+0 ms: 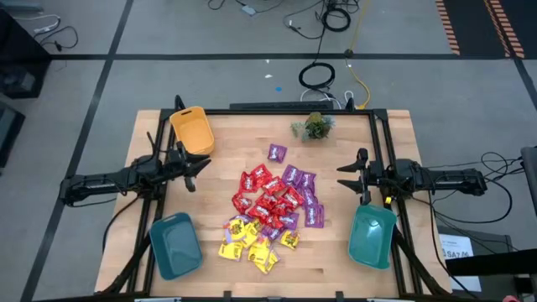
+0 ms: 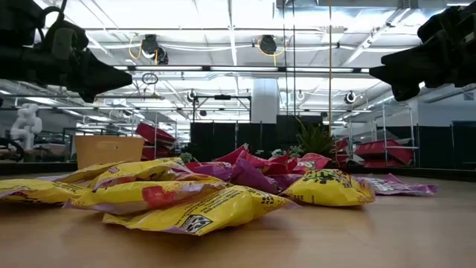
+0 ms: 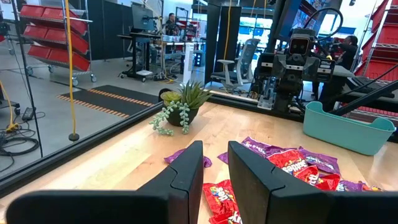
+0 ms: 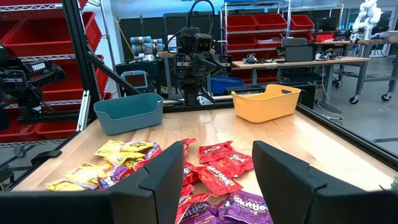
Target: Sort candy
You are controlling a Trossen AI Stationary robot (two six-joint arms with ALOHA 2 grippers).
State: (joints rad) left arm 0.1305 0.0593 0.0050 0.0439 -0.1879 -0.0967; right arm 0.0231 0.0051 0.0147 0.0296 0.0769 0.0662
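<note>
The candy (image 1: 273,205) lies in a loose pile on the middle of the wooden table: red packets (image 1: 264,195) in the centre, purple ones (image 1: 304,191) toward the right and far side, yellow ones (image 1: 249,241) at the near side. My left gripper (image 1: 201,168) hovers level at the pile's left, open by a narrow gap with nothing between its fingers (image 3: 215,163). My right gripper (image 1: 342,176) hovers level at the pile's right, open wider and empty (image 4: 217,160). Both are clear of the candy.
An orange bin (image 1: 192,130) stands at the far left. One teal bin (image 1: 175,245) stands at the near left and another (image 1: 372,236) at the near right. A small green plant (image 1: 315,127) sits at the far edge. Bare wood surrounds the pile.
</note>
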